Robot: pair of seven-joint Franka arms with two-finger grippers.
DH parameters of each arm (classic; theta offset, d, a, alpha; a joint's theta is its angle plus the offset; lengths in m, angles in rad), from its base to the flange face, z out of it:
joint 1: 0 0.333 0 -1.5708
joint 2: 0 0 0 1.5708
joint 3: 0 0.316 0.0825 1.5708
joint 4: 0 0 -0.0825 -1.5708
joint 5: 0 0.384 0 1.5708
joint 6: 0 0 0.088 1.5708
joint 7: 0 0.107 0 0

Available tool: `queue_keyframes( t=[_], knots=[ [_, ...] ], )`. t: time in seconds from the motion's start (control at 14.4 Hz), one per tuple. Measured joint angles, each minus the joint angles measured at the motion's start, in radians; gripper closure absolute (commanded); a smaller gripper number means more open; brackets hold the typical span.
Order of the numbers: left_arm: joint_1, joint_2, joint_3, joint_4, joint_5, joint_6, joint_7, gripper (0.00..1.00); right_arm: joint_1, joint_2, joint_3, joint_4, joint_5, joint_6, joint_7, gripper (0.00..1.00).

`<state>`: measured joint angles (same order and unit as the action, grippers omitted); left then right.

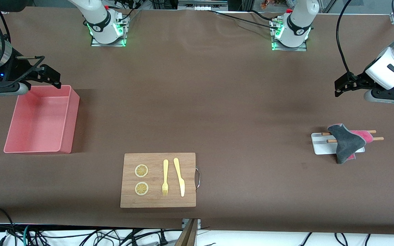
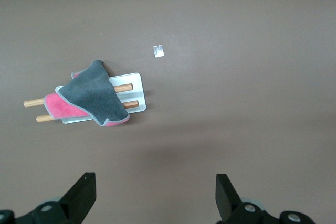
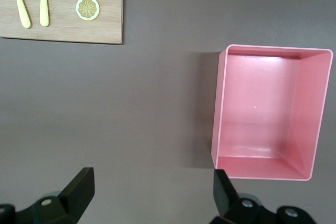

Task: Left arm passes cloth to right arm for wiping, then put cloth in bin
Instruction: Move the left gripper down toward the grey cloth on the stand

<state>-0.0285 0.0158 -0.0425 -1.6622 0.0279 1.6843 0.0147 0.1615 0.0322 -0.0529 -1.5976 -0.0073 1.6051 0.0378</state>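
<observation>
The cloth (image 1: 346,142), dark grey with a pink-red underside, lies crumpled over two wooden sticks on a small white tray (image 1: 320,145) toward the left arm's end of the table. The left wrist view shows the cloth (image 2: 94,95) lying apart from the fingers. My left gripper (image 1: 342,84) (image 2: 156,179) hangs open over bare table beside the tray, with nothing between its fingers. The pink bin (image 1: 69,116) (image 3: 262,108) stands empty at the right arm's end. My right gripper (image 1: 48,71) (image 3: 153,174) is open and empty, over the table by the bin's wall.
A wooden cutting board (image 1: 157,201) (image 3: 63,30) with two lemon slices, a yellow fork and a yellow knife lies near the front edge. A small scrap of tape (image 2: 158,51) sits on the brown table beside the tray. Cables run along the table's front edge.
</observation>
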Motion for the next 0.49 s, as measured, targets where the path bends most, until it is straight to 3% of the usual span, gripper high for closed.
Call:
queue_keyframes(
  t=[0.49],
  knots=[
    [0.0, 0.016, 0.001, 0.0, 0.0, 0.0, 0.0, 0.0, 0.0, 0.0, 0.0, 0.0, 0.0, 0.0, 0.0, 0.0]
  ],
)
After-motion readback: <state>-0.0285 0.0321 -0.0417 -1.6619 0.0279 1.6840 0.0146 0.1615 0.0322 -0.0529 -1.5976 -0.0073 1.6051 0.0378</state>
